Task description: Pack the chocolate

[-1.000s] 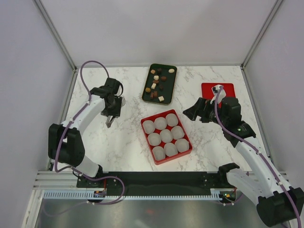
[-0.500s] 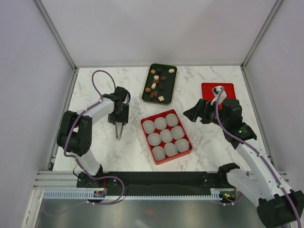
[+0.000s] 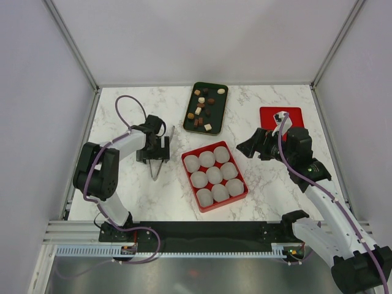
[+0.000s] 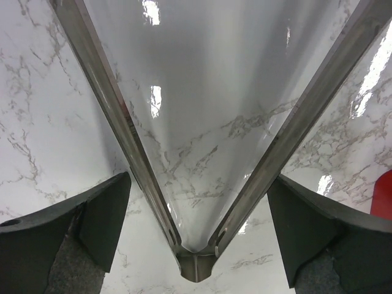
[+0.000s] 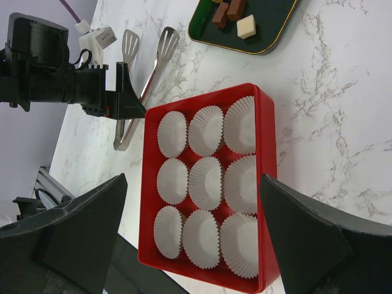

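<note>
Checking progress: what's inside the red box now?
Nine white paper cups fill the red box, all empty; the chocolate lies on the dark tray. The floor beneath the cups is hidden.

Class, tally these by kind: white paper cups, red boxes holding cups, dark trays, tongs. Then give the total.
Paper cups: 9
Red box: 1
Dark tray: 1
Tongs: 1
Total: 12
</note>
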Controlling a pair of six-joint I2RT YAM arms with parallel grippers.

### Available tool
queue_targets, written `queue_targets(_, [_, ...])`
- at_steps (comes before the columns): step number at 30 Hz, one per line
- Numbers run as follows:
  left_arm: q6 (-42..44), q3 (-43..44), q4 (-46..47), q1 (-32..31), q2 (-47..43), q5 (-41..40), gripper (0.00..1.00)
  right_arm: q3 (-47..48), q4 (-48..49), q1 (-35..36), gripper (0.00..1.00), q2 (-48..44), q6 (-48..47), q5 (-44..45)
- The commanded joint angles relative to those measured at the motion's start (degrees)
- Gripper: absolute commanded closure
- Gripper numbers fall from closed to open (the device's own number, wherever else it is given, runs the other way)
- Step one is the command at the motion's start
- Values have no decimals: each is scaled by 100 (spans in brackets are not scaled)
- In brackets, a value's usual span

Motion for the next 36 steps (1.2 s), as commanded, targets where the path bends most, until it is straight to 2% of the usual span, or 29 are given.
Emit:
queue_targets(1, [-213, -136, 340, 40, -85, 61, 0, 169, 71, -11, 2, -46, -49, -57])
queue_targets(9, [-169, -198, 437, 110, -32, 290, 8, 151, 62, -11, 2, -98, -14, -39])
queue_targets(17, [-169, -286, 552, 110, 91, 536, 20, 151, 45, -11, 2, -98, 4, -48])
queue_targets(28, [-38, -304, 517, 119, 38, 562, 21, 160, 44, -11, 2, -90, 22, -48])
queue_targets(36, [68, -304, 490, 128, 108, 650, 17, 151, 18, -11, 2, -151, 39, -48])
